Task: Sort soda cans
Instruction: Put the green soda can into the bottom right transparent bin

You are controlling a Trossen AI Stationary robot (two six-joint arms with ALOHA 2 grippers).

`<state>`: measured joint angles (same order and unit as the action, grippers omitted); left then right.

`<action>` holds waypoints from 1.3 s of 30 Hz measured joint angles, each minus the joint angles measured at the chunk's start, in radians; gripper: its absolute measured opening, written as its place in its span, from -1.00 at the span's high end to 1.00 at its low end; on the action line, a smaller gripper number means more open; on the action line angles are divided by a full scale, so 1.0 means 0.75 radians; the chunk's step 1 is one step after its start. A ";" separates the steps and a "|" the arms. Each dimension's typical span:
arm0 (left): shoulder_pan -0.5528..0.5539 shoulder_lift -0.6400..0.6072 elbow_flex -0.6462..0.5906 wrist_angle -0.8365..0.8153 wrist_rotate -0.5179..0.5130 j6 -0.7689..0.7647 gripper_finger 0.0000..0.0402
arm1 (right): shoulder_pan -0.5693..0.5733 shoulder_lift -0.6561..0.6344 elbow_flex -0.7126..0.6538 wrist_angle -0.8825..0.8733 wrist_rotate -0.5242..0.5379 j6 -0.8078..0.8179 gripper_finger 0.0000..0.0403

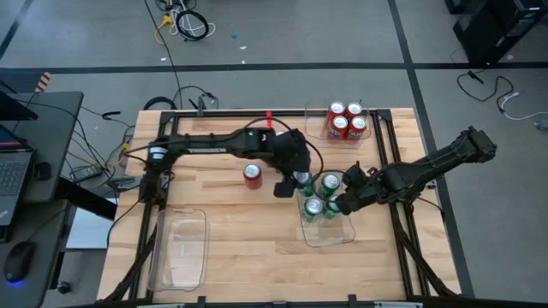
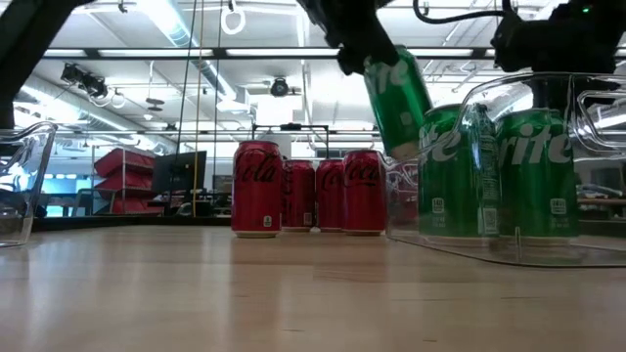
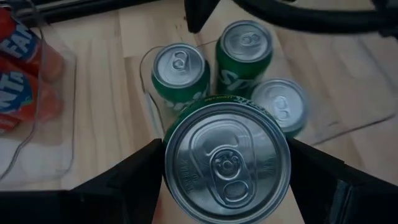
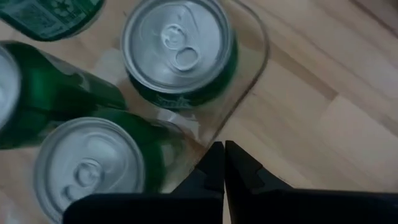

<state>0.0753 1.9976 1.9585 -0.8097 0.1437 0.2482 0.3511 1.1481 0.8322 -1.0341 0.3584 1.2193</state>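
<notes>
1. The table (image 1: 231, 248) is light wood in a dark frame, with both arms reaching in over it.
2. The left arm (image 1: 205, 144) stretches across the far half; the right arm (image 1: 437, 161) comes in from the right side.
3. An empty clear bin (image 1: 181, 248) lies near the front left corner.
4. A second clear bin (image 1: 329, 229) right of centre holds three upright green cans (image 1: 329, 183); in the low view their labels read "Sprite" in part.
5. A third bin (image 1: 366, 130) at the far edge holds four red cans (image 1: 346, 121). In the left wrist view red cans there show the letters "FAN", so some may be Fanta; in the low view red cans read "Coca-Cola".
6. One red can (image 1: 252, 175) stands alone on the wood, left of the green cans and apart from them.
7. The left gripper (image 1: 291, 183) grips a fourth green can (image 3: 227, 162) between its jaws, tilted and off the table, at the left edge of the green bin; "Sprite" lettering shows on it in the low view.
8. The right gripper (image 4: 224, 163) has its jaws pressed together on nothing, sitting at the right rim of the green bin, just beside the cans.
</notes>
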 joint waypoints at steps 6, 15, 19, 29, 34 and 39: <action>0.005 0.104 0.048 -0.021 -0.027 0.018 -0.43 | 0.000 0.000 0.060 -0.099 -0.011 0.003 1.00; 0.005 0.195 0.050 -0.014 -0.056 0.021 -0.43 | 0.000 0.001 0.088 -0.147 -0.017 0.001 1.00; 0.005 0.233 0.050 -0.010 -0.056 0.017 -0.43 | 0.000 0.001 0.088 -0.148 -0.017 0.001 1.00; 0.007 0.273 0.052 0.000 -0.056 0.013 -0.43 | 0.000 0.001 0.088 -0.147 -0.019 -0.010 1.00; 0.007 0.275 0.050 0.004 -0.052 0.013 -0.68 | 0.000 0.001 0.088 -0.147 -0.021 -0.015 1.00; 0.002 0.277 0.049 0.004 -0.053 0.014 -0.89 | 0.000 0.001 0.088 -0.147 -0.021 -0.022 1.00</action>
<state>0.0767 2.2055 1.9953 -0.8064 0.1040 0.2586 0.3511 1.1484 0.8982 -1.1443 0.3424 1.2026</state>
